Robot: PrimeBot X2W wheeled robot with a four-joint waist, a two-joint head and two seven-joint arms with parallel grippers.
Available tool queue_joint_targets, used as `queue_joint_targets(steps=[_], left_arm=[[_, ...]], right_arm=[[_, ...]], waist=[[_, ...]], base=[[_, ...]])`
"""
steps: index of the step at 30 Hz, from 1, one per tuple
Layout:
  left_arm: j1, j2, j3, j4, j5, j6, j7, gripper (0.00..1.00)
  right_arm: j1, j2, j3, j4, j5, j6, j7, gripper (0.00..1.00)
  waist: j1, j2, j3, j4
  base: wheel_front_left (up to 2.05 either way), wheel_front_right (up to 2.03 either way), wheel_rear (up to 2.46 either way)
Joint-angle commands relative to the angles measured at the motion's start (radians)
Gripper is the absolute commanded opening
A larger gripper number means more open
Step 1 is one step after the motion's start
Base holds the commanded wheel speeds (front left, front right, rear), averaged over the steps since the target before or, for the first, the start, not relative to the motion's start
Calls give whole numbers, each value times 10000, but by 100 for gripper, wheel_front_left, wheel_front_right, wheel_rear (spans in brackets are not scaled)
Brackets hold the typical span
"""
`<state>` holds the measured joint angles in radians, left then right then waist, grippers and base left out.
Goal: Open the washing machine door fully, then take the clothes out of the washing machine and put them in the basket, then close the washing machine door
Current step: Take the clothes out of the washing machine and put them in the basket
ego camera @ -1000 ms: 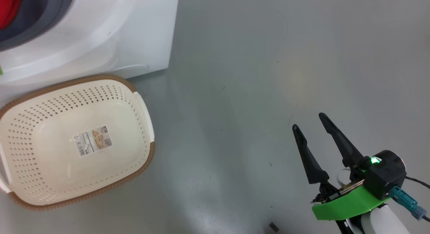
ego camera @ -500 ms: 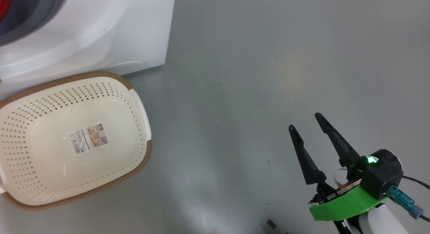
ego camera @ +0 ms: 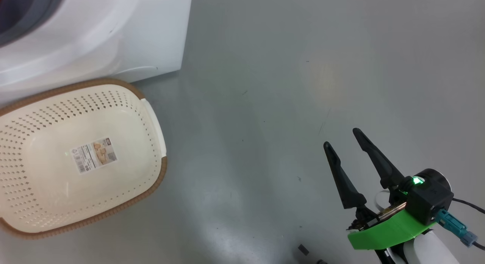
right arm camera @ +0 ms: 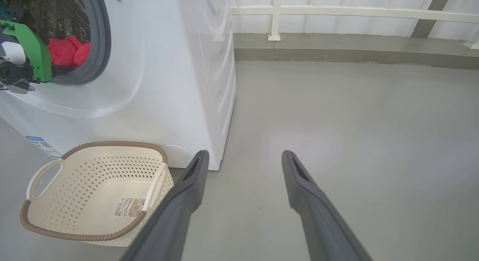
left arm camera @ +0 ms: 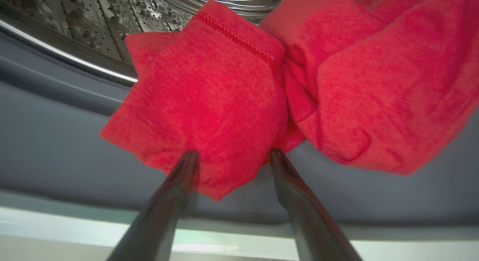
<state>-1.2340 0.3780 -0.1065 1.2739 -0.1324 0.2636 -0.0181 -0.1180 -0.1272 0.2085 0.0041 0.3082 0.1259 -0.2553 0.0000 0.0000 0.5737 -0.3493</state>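
Reaching into the washing machine [right arm camera: 179, 85]: my left arm's at the open mouth, its green wrist mount [right arm camera: 35, 53] right by the grey gasket [left arm camera: 56, 141]. Big white box, with a steel drum [left arm camera: 93, 14] full of little holes inside.
Basket [ego camera: 151, 180]: on the floor [ego camera: 265, 86] just in front of the washer, near its front corner. Cream plastic with holes and a brown rim, a paper label [ego camera: 93, 155] on its bottom, long side running roughly along the washer's front.
Clothes [left arm camera: 209, 115], where: in the drum mouth, spilling out over the gasket, right in front of my left fingers.
Clothes vs fingers: one folded corner hangs down between my two left fingertips. One tip sits right at the fabric's edge, can't tell if it's actually touching.
Clothes, direction: the bundle spreads side to side across my left wrist view, with that corner pointing down toward me.
Clothes, looks: bright red, soft and fuzzy, two fat lumps pinched together in the middle, a zigzag stitched hem [left arm camera: 234, 38] slanting across the top.
Left gripper [left arm camera: 232, 154]: spread wide, nothing pinched.
Right gripper [ego camera: 341, 138]: spread wide too, holding nothing, hanging over the floor well off to the basket's right, tips angled up and a bit left in my head view.
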Motion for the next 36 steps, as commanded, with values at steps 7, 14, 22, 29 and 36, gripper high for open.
queue_joint_targets(steps=[7, 14, 22, 29, 36], left_arm=[[-28, 667, -45, -23, -96, -114, -44, 40], [-122, 654, -133, -34, -190, -259, -446, 0], [-209, 610, -195, -194, -324, -373, -1236, 0], [-109, 568, -17, -531, -682, -619, -2009, 0], [282, 487, 245, -1424, -1089, -916, -2385, 0]], right_arm=[[-232, -166, 275, -163, 82, 48, -65, 100], [-334, -130, 263, -102, 94, 48, -65, 100], [-458, -91, 255, -71, 104, 48, -65, 100], [-517, -12, 243, -49, 130, 48, -65, 100], [-554, 78, 217, -72, 127, 48, -65, 100]], waist=[[0, 0, 195, -41], [0, 0, 279, 26], [0, 0, 301, 176], [0, 0, 272, 279], [0, 0, 217, 425]], base=[[0, 0, 0], [0, 0, 0], [0, 0, 0], [0, 0, 0], [0, 0, 0]])
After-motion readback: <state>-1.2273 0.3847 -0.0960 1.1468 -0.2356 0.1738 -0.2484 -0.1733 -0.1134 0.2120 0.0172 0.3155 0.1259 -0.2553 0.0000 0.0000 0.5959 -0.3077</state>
